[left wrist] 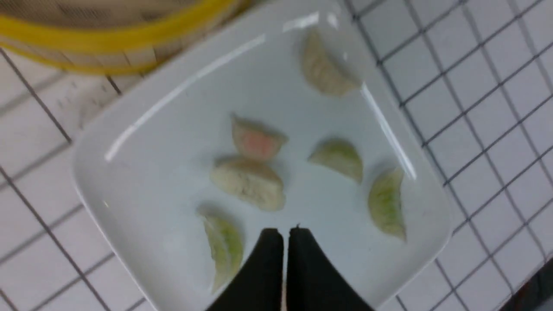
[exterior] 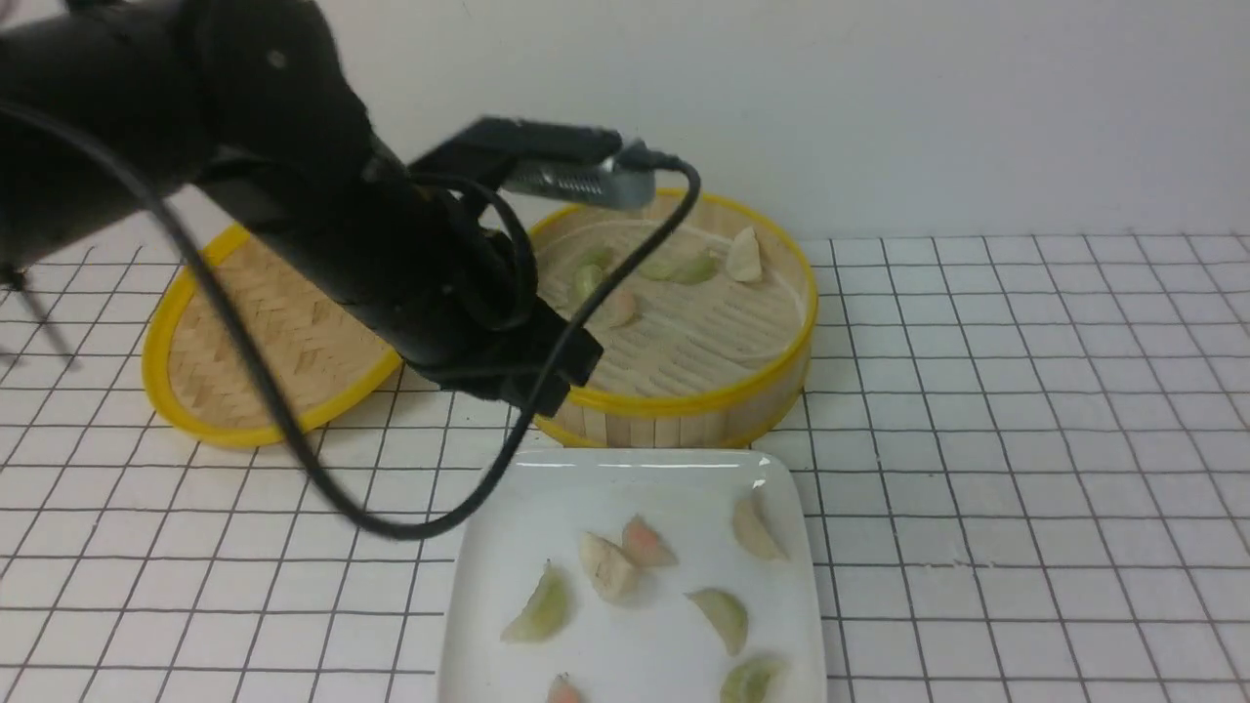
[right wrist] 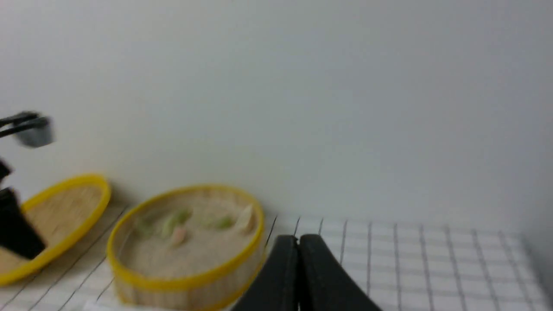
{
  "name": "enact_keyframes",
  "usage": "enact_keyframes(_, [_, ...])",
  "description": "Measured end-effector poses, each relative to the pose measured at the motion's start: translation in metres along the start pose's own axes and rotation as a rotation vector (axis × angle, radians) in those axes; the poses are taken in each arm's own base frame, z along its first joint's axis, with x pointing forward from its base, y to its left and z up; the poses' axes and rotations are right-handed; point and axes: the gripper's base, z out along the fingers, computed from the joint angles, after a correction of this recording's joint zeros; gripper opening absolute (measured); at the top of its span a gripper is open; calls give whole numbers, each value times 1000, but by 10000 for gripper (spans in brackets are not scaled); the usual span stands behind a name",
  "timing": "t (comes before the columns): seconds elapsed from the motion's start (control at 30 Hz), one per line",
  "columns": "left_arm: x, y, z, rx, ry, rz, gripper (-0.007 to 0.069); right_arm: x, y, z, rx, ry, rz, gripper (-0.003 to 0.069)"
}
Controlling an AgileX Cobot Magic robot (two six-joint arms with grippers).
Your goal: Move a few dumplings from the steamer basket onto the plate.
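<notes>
Nearest us, the glossy white rounded-square ceramic plate (exterior: 547,498) sits on the white grid-tiled desk (exterior: 1025,439). Several small pleated crescent dumplings (exterior: 609,566) in pale green, pink and cream are lying on it. Our left gripper (left wrist: 284,233) hangs over the plate with its jaws pressed together and nothing between them. The right gripper (right wrist: 298,239) is closed and empty too, well apart from everything. Behind the plate, the round bamboo steamer basket (exterior: 684,400) with yellow rims has a few more near its far wall. We reckon they're light, soft, slick and easy to squash. So pinch gently across the fat belly, not the thin pleated edge.
</notes>
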Motion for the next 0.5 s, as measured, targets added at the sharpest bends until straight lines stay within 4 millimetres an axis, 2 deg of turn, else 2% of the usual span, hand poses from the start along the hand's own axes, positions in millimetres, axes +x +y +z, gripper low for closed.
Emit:
enact_keyframes(0.1, [25,-11,-43,-43,-214,32,-6,14,-5,-4,39,-148,30,-12])
enact_keyframes(0.17, [36,-13,-53,-57,-281,40,-6,17,-7,0,46,-185,44,-12])
enact_keyframes(0.23, [71,-17,-74,-92,-431,47,-6,25,-10,10,54,-208,61,-12])
enact_keyframes(0.33, [112,-16,-86,-141,-612,46,-6,30,-13,18,60,-248,70,-12])
enact_keyframes(0.37, [117,-16,-87,-146,-634,44,-6,30,-13,18,60,-251,70,-12])
enact_keyframes(0.4, [138,-14,-90,-166,-718,42,-6,30,-14,19,61,-272,72,-12])
enact_keyframes(0.5, [160,-13,-94,-182,-806,40,-6,30,-14,19,62,-292,72,-12])
